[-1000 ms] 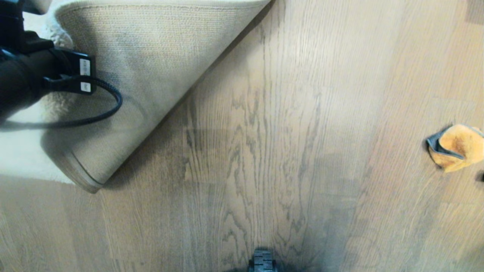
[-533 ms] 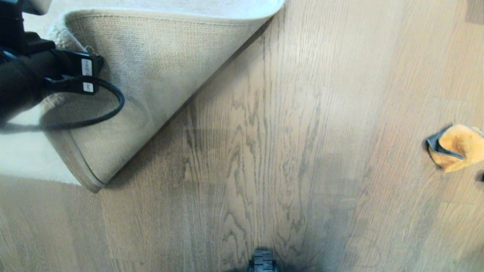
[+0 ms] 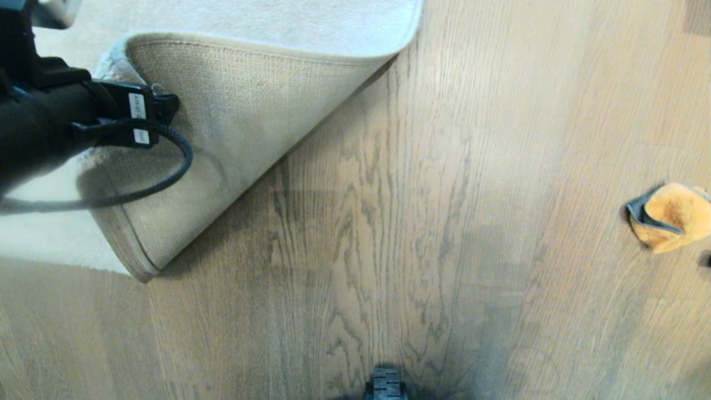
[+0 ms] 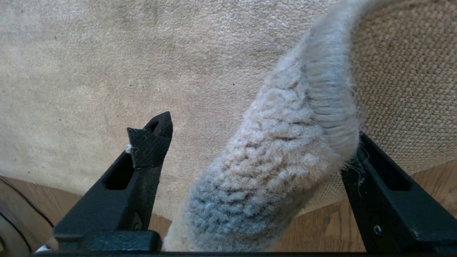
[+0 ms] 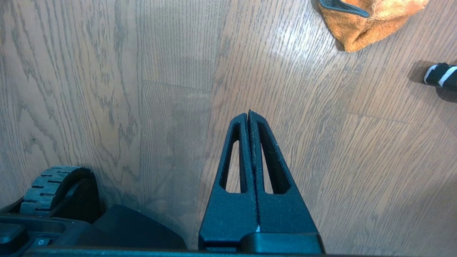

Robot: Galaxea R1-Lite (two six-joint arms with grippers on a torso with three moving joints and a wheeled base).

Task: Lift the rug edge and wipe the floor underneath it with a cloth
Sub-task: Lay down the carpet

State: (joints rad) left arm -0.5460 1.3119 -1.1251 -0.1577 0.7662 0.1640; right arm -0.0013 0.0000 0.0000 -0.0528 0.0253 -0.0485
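Rug edge [image 3: 233, 111] folded back over itself, woven tan backing facing up, rounded corner [image 3: 141, 269] resting down on the floor [image 3: 389, 222] near the bottom of the fold. Left arm reached in from beyond the rug edge, on the side away from the cloth, black forearm lying low and roughly level across the pale pile, cable looping off it over the backing. Left gripper [image 4: 246, 142] sat right at the fluffy curled lip of the fold [image 4: 285, 142], jaws spread wide, one finger [image 4: 150, 142] out over the pile side and clear of the lip, the other finger [image 4: 371, 171] right against the backing side with a few stray fibres on it. Nothing actually pinched there, rug lip just sitting loose between the two. Bare planks with the dark wavy grain exposed beside the fold. Cloth [image 3: 669, 216] lay crumpled on the floor well apart from the rug edge, way off on the opposite side, orange fluff with the dark grey trim showing, untouched. Right gripper [image 5: 249, 117] hung over bare floor, cloth [image 5: 367, 21] a good way beyond its tip, fingers pressed tight together, holding nothing. Small black-and-white striped thing [image 5: 441, 75] near the cloth, couldn't tell what. Base wheel [image 5: 53, 185] visible close under that wrist.
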